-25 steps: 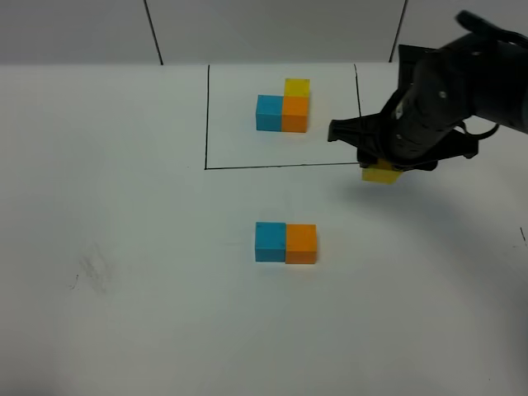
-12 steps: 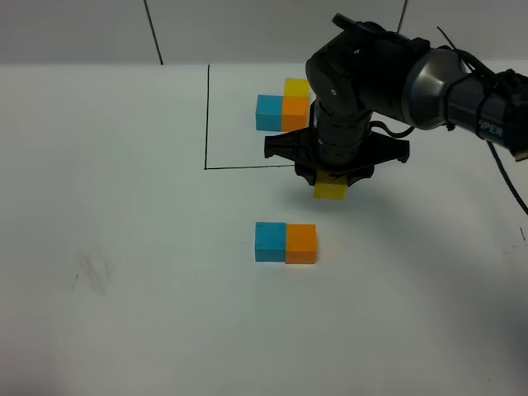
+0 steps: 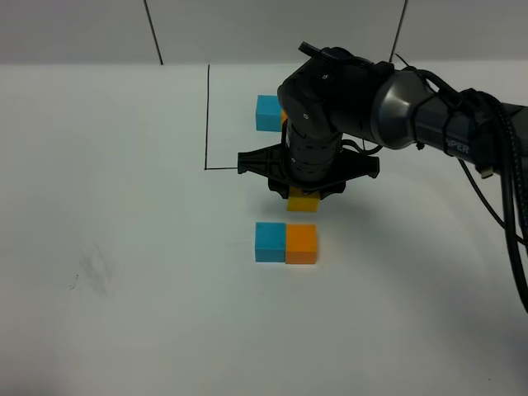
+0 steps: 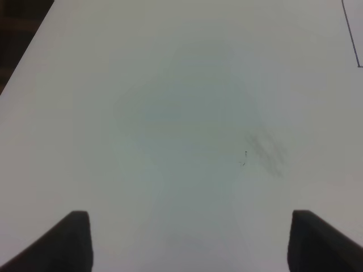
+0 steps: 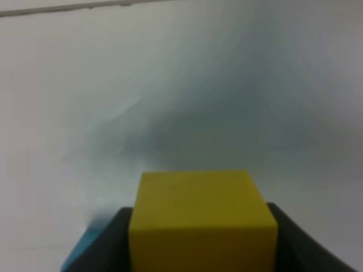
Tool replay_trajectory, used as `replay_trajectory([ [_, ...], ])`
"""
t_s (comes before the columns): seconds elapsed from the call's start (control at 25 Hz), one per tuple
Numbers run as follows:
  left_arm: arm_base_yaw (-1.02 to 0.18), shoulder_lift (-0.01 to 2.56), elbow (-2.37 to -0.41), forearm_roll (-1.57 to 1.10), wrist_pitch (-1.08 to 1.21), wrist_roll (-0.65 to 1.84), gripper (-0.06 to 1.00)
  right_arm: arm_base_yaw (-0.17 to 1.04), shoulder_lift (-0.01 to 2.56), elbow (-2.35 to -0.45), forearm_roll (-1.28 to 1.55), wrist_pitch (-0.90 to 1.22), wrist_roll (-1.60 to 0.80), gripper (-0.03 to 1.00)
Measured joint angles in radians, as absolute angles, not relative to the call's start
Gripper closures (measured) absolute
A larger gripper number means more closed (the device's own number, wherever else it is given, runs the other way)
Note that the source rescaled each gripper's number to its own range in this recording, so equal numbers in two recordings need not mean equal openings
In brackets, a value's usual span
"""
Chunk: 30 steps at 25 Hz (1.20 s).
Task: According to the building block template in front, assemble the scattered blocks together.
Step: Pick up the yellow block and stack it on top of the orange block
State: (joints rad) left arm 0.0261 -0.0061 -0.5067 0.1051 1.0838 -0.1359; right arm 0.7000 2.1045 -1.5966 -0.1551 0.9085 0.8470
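Note:
My right gripper [image 3: 303,198] is shut on the yellow cube [image 3: 303,203] and holds it just above and behind the orange cube [image 3: 301,243]. The sky blue cube [image 3: 270,242] sits joined to the orange cube's left. In the right wrist view the yellow cube [image 5: 203,218] fills the space between the fingers, with a sliver of the blue cube [image 5: 85,246] at the edge. The template [image 3: 268,112] in the black drawn frame [image 3: 207,115] is mostly hidden by the right arm; only its blue cube shows. My left gripper [image 4: 187,241] is open over bare table.
The white table [image 3: 124,272] has a faint grey smudge [image 3: 92,272] at the left, also in the left wrist view [image 4: 265,152]. The right arm's cables [image 3: 503,181] hang at the right edge.
My right gripper has carried the yellow cube leftward and nearer, from right of the frame to just behind the orange cube. The blue and orange cubes have not moved.

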Motion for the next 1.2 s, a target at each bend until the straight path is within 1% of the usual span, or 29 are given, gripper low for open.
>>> replay_trajectory([
  [0.36, 0.026, -0.006, -0.507, 0.105, 1.084, -0.136, 0.35, 0.703, 2.147, -1.597, -0.159, 0.919, 0.902, 0.74],
  [1.2, 0.026, -0.006, -0.507, 0.105, 1.084, -0.136, 0.35, 0.722, 2.224, -1.597, -0.17, 0.925, 0.925, 0.74],
])
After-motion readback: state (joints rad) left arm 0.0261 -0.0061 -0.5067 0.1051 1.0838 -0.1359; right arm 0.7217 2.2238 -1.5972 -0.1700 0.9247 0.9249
